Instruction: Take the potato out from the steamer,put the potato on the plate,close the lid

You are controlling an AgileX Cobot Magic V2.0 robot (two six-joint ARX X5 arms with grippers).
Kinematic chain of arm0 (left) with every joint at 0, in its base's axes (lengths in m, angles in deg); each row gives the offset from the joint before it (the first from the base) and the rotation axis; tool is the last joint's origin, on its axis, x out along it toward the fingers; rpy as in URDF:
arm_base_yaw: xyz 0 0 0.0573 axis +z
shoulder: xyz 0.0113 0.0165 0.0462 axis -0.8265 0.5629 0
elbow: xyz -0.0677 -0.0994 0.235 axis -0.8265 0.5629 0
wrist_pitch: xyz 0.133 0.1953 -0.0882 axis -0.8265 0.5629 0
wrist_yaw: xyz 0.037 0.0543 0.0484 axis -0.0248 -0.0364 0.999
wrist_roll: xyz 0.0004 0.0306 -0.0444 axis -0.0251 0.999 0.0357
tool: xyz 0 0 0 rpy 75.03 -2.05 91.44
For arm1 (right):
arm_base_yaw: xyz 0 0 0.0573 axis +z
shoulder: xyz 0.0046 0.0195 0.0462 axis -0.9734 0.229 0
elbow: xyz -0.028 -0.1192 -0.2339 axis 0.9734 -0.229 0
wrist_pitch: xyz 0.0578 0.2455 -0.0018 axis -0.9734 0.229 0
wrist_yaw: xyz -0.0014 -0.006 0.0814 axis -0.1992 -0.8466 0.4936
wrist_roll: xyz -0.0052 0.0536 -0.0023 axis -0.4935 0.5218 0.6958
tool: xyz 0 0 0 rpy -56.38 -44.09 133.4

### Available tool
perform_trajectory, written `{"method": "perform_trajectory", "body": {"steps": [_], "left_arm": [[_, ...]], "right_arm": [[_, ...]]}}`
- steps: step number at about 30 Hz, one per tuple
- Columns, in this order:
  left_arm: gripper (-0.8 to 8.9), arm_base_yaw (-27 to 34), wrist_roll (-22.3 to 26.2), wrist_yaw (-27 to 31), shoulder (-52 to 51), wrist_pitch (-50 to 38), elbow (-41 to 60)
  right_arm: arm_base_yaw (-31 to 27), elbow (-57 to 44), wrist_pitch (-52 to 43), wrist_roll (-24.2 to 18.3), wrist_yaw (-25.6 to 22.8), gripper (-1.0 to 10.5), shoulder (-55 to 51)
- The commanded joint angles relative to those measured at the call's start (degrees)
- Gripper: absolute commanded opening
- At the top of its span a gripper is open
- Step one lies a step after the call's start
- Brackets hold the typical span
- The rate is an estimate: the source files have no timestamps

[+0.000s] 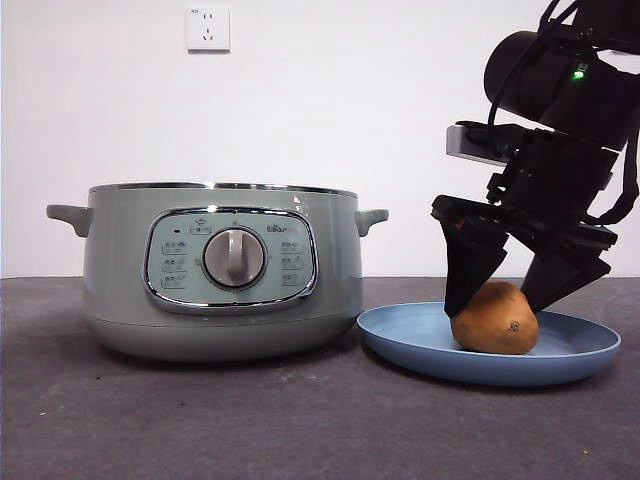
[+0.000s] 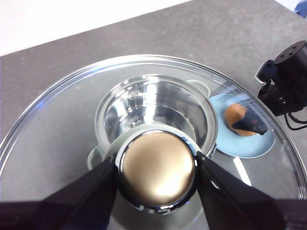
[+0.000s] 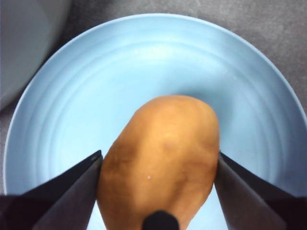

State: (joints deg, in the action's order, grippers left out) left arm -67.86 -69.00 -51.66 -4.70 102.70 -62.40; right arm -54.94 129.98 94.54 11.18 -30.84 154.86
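We see the potato [image 1: 495,318] lying on its side on the plate [image 1: 560,365]. The right end effector [image 1: 505,292] reaches down at a slant, both jaws against it. The steamer [image 1: 120,270] reads "Bear". The left end effector [image 2: 156,167] grips the lid [image 2: 57,139] by its knob.

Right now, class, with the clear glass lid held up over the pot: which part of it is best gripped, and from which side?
Grip the round knob at the centre of the clear glass lid, from above. It stands proud of the wide, smooth glass, and the left tool pinches its two opposite sides this way.
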Motion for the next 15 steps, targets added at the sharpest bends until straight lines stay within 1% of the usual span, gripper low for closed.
{"method": "perform_trajectory", "body": {"steps": [1, 2, 3, 9, 15], "left_arm": [[-0.09, -0.2, 0.9, -2.3, 1.4, -2.9, -0.9], [-0.09, -0.4, 1.0, -2.3, 2.0, -3.2, -0.9], [-0.09, -0.6, 1.1, -2.3, 2.7, -3.7, -0.9], [-0.09, -3.3, 1.6, -2.3, 7.4, -6.8, -0.9], [-0.09, -6.1, 1.9, -2.2, 13.3, -11.9, -0.9]], "right_arm": [[-0.1, -0.3, 0.7, 1.0, 0.1, 5.7, 0.1], [-0.1, -0.3, 0.9, 1.3, 0.0, 6.2, 0.1], [-0.1, -0.3, 1.0, 1.4, 0.0, 6.4, 0.1], [-0.1, 0.2, 1.1, 1.4, -0.1, 6.4, -1.8], [-0.1, 0.9, 2.0, 1.8, -0.2, 6.4, -8.7]]}}
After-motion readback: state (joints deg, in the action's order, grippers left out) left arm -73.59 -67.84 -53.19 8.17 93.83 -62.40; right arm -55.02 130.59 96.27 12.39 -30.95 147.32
